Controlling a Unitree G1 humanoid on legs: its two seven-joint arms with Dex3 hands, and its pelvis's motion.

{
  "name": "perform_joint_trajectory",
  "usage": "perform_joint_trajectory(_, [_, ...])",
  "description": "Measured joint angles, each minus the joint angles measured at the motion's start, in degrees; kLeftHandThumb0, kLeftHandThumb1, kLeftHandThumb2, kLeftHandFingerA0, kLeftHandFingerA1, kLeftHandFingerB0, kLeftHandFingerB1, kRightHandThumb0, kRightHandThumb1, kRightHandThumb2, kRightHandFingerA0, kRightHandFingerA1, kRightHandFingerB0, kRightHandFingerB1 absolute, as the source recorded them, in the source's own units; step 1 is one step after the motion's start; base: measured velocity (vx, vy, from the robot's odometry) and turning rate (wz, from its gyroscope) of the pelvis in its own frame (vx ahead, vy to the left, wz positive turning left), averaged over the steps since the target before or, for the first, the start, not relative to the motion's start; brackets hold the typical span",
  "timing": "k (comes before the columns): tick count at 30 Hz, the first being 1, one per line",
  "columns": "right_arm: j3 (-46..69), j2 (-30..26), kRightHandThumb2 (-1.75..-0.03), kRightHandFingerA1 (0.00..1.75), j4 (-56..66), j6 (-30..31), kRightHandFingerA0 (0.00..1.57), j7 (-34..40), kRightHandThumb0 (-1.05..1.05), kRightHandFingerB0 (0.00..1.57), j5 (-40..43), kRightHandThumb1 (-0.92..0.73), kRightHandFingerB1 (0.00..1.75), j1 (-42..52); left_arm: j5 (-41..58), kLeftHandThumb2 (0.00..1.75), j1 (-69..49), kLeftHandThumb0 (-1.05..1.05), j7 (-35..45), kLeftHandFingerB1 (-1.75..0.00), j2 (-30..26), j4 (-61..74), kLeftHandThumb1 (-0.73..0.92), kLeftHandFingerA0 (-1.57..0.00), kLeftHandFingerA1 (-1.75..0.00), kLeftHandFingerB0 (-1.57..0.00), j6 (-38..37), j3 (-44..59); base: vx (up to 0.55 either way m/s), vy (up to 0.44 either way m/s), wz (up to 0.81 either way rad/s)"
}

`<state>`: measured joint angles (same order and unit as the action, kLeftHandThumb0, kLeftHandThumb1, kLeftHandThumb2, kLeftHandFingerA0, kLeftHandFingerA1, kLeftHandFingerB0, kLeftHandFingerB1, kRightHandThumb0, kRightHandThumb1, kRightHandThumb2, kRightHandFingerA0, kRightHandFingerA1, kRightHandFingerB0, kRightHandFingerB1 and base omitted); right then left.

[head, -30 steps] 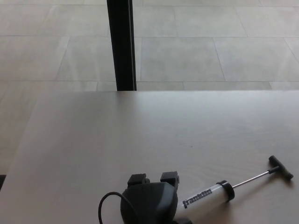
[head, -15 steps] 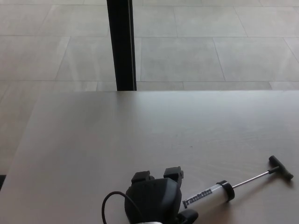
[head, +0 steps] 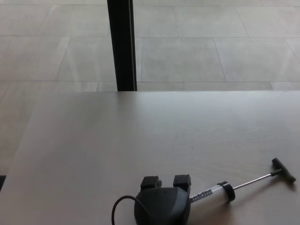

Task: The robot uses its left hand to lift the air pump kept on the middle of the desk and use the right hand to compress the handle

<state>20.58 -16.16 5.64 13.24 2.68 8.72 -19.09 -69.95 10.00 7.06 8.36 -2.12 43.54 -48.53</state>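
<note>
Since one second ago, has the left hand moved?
Yes. Against the fixed black post, the left hand has shifted toward picture right, now covering more of the air pump barrel.

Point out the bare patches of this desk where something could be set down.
Nearly the whole desk is bare: the wide stretch from the far edge by the black post down to the near edge, and the left side. Only the near right is crowded, where the left hand covers the air pump, its handle reaching toward the right edge.

Pale desk [head: 117, 140], tiled floor [head: 197, 47], black post [head: 122, 44]
</note>
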Motion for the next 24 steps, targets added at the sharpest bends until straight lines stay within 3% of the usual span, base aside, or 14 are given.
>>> perform_joint_trajectory(3, [-0.12, 0.00, -0.67, 0.67, -0.27, 0.00, 0.33, 0.06, -0.65, 0.48, -0.31, -0.89, 0.41, -0.48, -2.19, 0.90, 1.14, -0.86, 0.95, -0.30, -0.02, -2.87, 0.54, -0.17, -0.61, -0.02, 0.69, -2.56, 0.00, 0.000, 0.00])
perform_joint_trajectory(4, [-0.18, 0.00, -0.67, 0.68, -0.39, 0.00, 0.32, 0.07, -0.66, 0.47, -0.41, -0.89, 0.41, -0.67, -3.20, 0.61, 1.59, -0.82, 1.27, -0.27, -0.06, -3.80, 0.69, -0.25, -0.66, -0.07, 0.97, -3.38, 0.00, 0.000, 0.00])
perform_joint_trajectory(6, [-0.31, 0.00, -0.66, 0.72, -0.46, 0.00, 0.35, 0.10, -0.64, 0.50, -0.57, -0.89, 0.42, -0.91, -4.95, 0.62, 2.76, -0.73, 1.69, -0.29, -0.54, -5.51, 0.70, -0.43, -0.81, -0.10, 1.29, -4.77, 0.00, 0.000, 0.00])
perform_joint_trajectory(7, [-0.34, 0.01, -0.66, 0.72, -0.45, 0.00, 0.35, 0.11, -0.64, 0.50, -0.65, -0.89, 0.42, -0.94, -6.00, 0.62, 3.48, -0.73, 1.69, -0.29, -0.66, -6.74, 0.70, -0.43, -0.81, -0.10, 1.50, -5.39, 0.00, 0.000, 0.00])
perform_joint_trajectory(8, [-0.37, 0.01, -0.66, 0.71, -0.45, -0.01, 0.36, 0.12, -0.64, 0.51, -0.70, -0.88, 0.41, -0.94, -6.66, 0.61, 4.03, -0.66, 1.67, -0.33, -0.65, -7.53, 0.70, -0.53, -0.99, -0.12, 1.69, -5.72, 0.00, 0.000, 0.00])
perform_joint_trajectory(9, [-0.37, 0.01, -0.65, 0.70, -0.45, -0.01, 0.36, 0.15, -0.63, 0.52, -0.76, -0.89, 0.42, -0.94, -7.43, 1.09, 4.55, -0.36, 1.58, -0.50, -0.63, -8.33, 0.56, -0.72, -0.94, 0.00, 1.87, -6.01, 0.00, 0.000, 0.00])
perform_joint_trajectory(10, [-0.36, 0.04, -0.65, 0.70, -0.41, 0.00, 0.36, 0.24, -0.63, 0.52, -0.80, -0.89, 0.42, -0.94, -7.99, 1.09, 5.26, -0.36, 1.39, -0.50, -0.61, -9.22, 0.56, -0.72, -0.94, 0.00, 1.91, -6.07, 0.00, 0.000, 0.00])
perform_joint_trajectory(11, [-0.35, 0.05, -0.67, 0.71, -0.34, 0.01, 0.36, 0.31, -0.62, 0.53, -0.81, -0.88, 0.42, -0.94, -8.41, 0.63, 5.99, -0.56, 1.30, -0.36, -0.63, -9.88, 0.77, -0.67, -1.18, -0.15, 1.91, -6.06, 0.00, 0.000, 0.00])
perform_joint_trajectory(12, [-0.34, 0.06, -0.65, 0.70, -0.33, 0.01, 0.36, 0.39, -0.62, 0.52, -0.82, -0.89, 0.42, -0.97, -8.75, 0.63, 6.69, -0.51, 1.16, -0.38, -0.65, -10.53, 0.77, -0.73, -1.24, -0.16, 1.91, -5.95, 0.00, 0.000, 0.00])
perform_joint_trajectory(14, [-0.31, 0.06, -0.65, 0.65, -0.32, 0.02, 0.38, 0.54, -0.65, 0.52, -0.84, -0.89, 0.42, -0.99, -8.83, 0.70, 7.31, -0.23, 0.06, -0.49, -0.42, -11.32, 0.72, -0.75, -1.60, -0.27, 1.79, -5.14, 0.00, 0.000, 0.00])
perform_joint_trajectory(16, [-0.32, 0.07, -0.65, 0.63, -0.25, 0.04, 0.38, 0.71, -0.64, 0.52, -0.87, -0.89, 0.42, -1.01, -7.96, 0.74, 7.17, -0.17, -2.03, -0.52, 0.27, -11.64, 0.72, -0.77, -1.75, -0.36, 0.85, -3.45, 0.00, 0.000, 0.00])
perform_joint_trajectory(19, [-0.43, 0.09, -0.65, 0.63, -0.20, 0.04, 0.39, 0.84, -0.65, 0.52, -0.92, -0.89, 0.42, -1.08, -6.12, 0.81, 6.31, -0.15, -4.87, -0.54, 1.07, -11.87, 0.73, -0.83, -1.75, -0.39, -1.03, -1.27, 0.00, 0.000, 0.00])
perform_joint_trajectory(20, [-0.44, 0.09, -0.93, 0.67, -0.18, 0.04, 0.39, 0.87, -0.70, 0.48, -0.93, -0.69, 0.53, -1.11, -5.50, 0.76, 6.10, -0.18, -5.75, -0.84, 1.07, -11.97, 0.80, -0.74, -1.75, -0.60, -1.68, -0.69, 0.00, 0.000, 0.00])
perform_joint_trajectory(24, [-0.43, 0.12, -0.93, 0.67, 0.00, 0.05, 0.40, 1.00, -0.71, 0.48, -0.91, -0.69, 0.53, -1.14, -2.77, 0.87, 5.24, -0.18, -8.63, -0.95, 1.11, -11.68, 0.76, -0.77, -1.75, -0.66, -3.97, 2.29, 0.00, 0.000, 0.00])
